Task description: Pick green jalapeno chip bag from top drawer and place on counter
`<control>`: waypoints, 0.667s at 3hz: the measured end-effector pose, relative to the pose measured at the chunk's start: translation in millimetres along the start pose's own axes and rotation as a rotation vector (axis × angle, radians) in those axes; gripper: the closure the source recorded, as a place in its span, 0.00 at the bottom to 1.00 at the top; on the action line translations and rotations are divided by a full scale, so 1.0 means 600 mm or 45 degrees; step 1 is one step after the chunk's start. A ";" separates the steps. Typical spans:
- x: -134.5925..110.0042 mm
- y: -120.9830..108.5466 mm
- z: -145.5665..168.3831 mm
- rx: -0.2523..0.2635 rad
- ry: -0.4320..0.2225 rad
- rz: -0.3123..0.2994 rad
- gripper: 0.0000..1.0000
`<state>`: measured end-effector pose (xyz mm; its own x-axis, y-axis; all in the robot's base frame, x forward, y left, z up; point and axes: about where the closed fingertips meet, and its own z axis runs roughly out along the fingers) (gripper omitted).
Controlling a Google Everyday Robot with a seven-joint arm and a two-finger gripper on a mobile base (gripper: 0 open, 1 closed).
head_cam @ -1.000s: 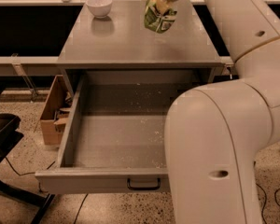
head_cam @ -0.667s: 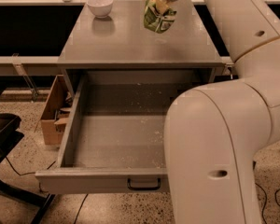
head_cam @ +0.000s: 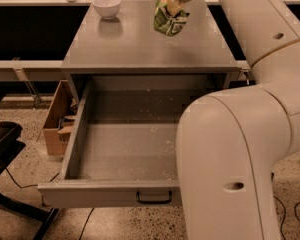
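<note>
The green jalapeno chip bag (head_cam: 170,18) hangs over the far right part of the counter (head_cam: 135,44), its top at my gripper. My gripper (head_cam: 175,3) reaches down from the top edge of the view and is opening at the bag. A shadow lies on the counter just below the bag, so it looks slightly raised. The top drawer (head_cam: 130,149) is pulled wide open below the counter. Its crumb-speckled floor shows no bag, and its dark handle (head_cam: 153,199) faces the front. My white arm covers the drawer's right part.
A white bowl (head_cam: 106,6) stands at the counter's far left corner. A brown cardboard box (head_cam: 57,118) sits on the floor left of the drawer. A dark chair base (head_cam: 5,149) and cables lie at the left. My large arm (head_cam: 240,149) fills the right side.
</note>
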<state>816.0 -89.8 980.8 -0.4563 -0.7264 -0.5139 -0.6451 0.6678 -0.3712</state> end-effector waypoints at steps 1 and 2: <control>0.000 0.000 0.000 0.000 0.000 0.000 0.12; 0.000 0.000 0.000 0.000 0.000 0.000 0.00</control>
<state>816.1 -89.8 980.8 -0.4563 -0.7265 -0.5139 -0.6452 0.6678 -0.3712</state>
